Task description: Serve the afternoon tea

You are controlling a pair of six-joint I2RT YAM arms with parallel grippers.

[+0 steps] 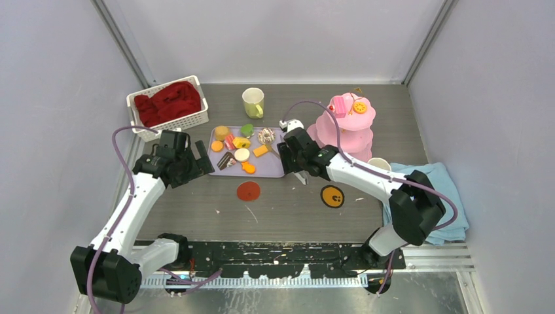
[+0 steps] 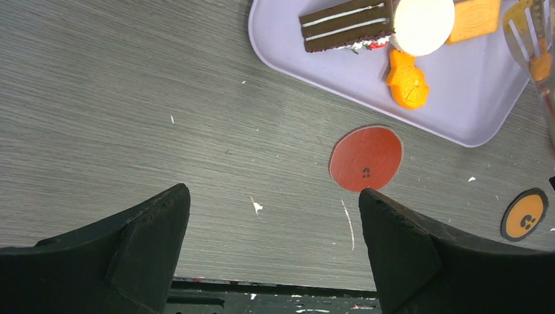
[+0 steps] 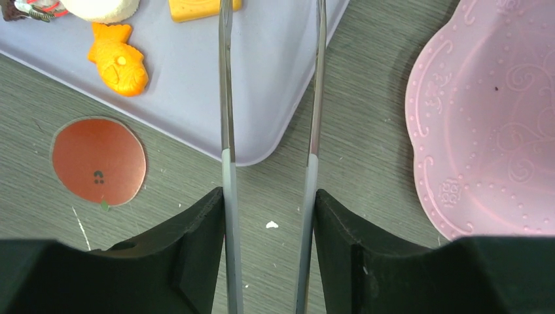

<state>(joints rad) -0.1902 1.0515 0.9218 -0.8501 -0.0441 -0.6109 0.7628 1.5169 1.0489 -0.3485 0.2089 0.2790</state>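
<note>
A lilac tray point(image 1: 269, 170) holds several toy pastries, among them a chocolate cake slice point(image 2: 347, 26), a white round sweet point(image 2: 424, 23) and an orange fish point(image 3: 121, 65). The pink three-tier stand point(image 1: 347, 127) stands right of the tray with a pink and a yellow sweet on top; its bottom tier point(image 3: 484, 118) is bare. My right gripper point(image 3: 269, 193) is shut on metal tongs point(image 3: 226, 98) that reach over the tray's right end. Their gold tips point(image 2: 527, 29) hang over the tray. My left gripper point(image 2: 271, 196) is open and empty, left of the tray. A yellow-green mug point(image 1: 253, 102) stands behind the tray, a pale mug point(image 1: 378, 164) by the towel.
A white basket point(image 1: 141, 127) of red cloth stands at the back left. A red coaster point(image 1: 248, 191) and an orange coaster point(image 1: 332, 196) lie in front of the tray. A folded light-blue towel point(image 1: 442, 190) lies at the right.
</note>
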